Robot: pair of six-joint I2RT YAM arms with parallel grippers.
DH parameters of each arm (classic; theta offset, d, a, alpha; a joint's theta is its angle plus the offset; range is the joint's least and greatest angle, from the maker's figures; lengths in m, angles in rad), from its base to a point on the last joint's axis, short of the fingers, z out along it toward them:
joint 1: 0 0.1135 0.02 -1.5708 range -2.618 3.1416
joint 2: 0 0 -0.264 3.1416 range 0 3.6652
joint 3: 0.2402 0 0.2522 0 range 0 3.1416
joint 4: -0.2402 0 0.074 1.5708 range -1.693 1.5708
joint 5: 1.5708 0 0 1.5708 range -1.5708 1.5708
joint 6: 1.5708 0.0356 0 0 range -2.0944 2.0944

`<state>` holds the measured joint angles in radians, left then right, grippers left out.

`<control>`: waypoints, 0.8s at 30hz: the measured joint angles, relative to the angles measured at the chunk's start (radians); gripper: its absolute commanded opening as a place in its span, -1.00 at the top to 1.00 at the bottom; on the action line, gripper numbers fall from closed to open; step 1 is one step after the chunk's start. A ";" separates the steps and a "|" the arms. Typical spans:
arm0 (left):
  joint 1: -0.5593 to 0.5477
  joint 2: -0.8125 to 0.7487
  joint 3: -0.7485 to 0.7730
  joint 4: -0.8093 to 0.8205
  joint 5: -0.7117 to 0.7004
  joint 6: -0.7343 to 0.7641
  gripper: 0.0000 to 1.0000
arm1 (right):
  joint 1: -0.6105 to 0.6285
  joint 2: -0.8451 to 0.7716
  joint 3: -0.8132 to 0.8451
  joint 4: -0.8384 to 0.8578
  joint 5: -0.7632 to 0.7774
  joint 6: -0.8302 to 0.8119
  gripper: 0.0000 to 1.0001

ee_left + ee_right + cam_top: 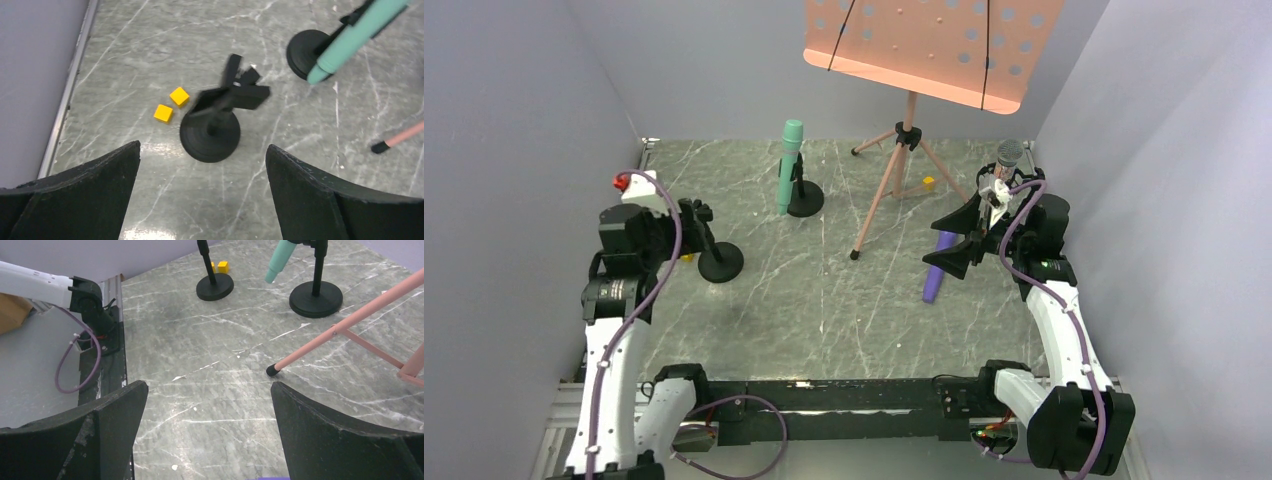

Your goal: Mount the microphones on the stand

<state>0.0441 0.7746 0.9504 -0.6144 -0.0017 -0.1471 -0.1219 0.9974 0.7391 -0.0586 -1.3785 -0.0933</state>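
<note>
The mint green microphone [788, 168] sits tilted in the clip of a black round-based stand [806, 198] at the back; it also shows in the left wrist view [357, 36] and the right wrist view [278, 261]. A second black stand [720, 262] has an empty clip [235, 92]. My left gripper [202, 146] is open and empty just short of this stand. The purple microphone [938, 270] lies on the table under my right gripper [959, 243], which is open and empty above it. The silver-pink microphone [1004, 165] stands upright behind my right wrist, its lower part hidden.
A pink music stand [934, 35] on a tripod [892, 185] stands at the back centre; one foot [272, 370] is near my right fingers. Two yellow cubes [171, 104] lie by the empty stand, another [929, 182] by the tripod. Grey walls close in both sides.
</note>
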 measured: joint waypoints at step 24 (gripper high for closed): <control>0.237 0.282 -0.032 0.244 0.550 0.204 0.91 | 0.000 -0.011 0.000 0.022 -0.018 0.035 -1.00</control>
<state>0.2810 1.0561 0.9188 -0.3702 0.5488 0.0570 -0.1219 0.9859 0.7391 -0.0364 -1.3964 -0.0586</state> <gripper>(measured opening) 0.186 0.995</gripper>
